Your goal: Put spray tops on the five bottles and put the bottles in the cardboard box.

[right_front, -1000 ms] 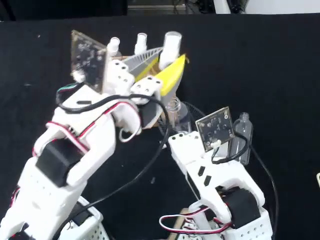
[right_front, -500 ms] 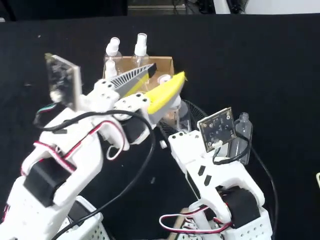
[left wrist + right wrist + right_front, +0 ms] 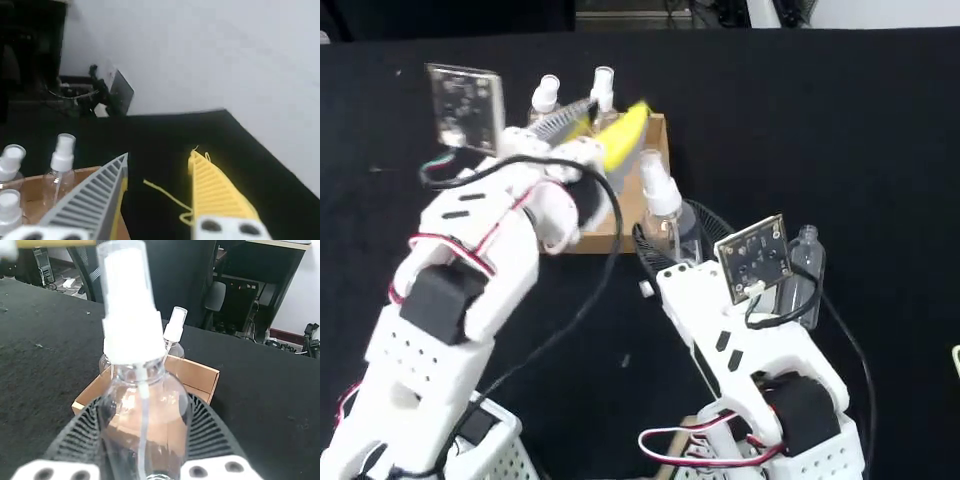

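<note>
My right gripper is shut on a clear bottle that carries a white spray top; its black fingers hug the bottle's body just in front of the cardboard box. My left gripper hangs open above the box, its grey and yellow fingers holding nothing. Capped bottles stand inside the box, and I see them beside the grey finger too. One bottle without a top stands on the table to the right of the right arm.
The table is covered in black cloth, open on the far right and far left. Both arms' white bases and cables crowd the near middle. A camera board stands close to the topless bottle.
My left gripper set a white spray top on the bottle held by the right gripper, let go, and swung back left over the box. The right arm has kept still.
</note>
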`<state>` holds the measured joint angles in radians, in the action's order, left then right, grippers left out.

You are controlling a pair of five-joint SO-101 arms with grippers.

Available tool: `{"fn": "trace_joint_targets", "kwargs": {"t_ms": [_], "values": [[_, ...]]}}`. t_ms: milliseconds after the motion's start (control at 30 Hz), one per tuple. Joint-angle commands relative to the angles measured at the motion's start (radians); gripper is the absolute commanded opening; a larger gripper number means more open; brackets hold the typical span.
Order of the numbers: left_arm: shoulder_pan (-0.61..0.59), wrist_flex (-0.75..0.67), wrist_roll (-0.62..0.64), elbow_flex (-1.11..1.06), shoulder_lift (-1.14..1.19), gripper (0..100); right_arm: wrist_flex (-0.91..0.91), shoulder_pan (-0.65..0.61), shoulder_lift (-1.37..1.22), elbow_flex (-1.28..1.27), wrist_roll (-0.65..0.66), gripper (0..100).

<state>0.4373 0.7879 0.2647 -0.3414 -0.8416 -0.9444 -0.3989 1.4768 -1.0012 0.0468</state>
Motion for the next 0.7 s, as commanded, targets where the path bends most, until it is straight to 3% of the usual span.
{"fn": "trace_joint_targets", "kwargs": {"t_ms": [0, 267, 533, 667], "values": [[0.073, 0.043, -0.018, 0.036, -0.06, 17, 0.029, 0.017, 0.015, 0.008, 0.0, 1.1], [0.073, 0.037, -0.068, -0.007, -0.089, 17, 0.031, 0.017, 0.015, 0.008, -0.002, 1.2], [-0.085, 0.012, -0.066, 0.127, -0.186, 17, 0.041, 0.025, 0.015, -0.002, 0.0, 1.5], [-0.216, 0.054, -0.066, 0.105, -0.273, 17, 0.149, 0.026, 0.004, -0.033, 0.0, 1.3]]}}
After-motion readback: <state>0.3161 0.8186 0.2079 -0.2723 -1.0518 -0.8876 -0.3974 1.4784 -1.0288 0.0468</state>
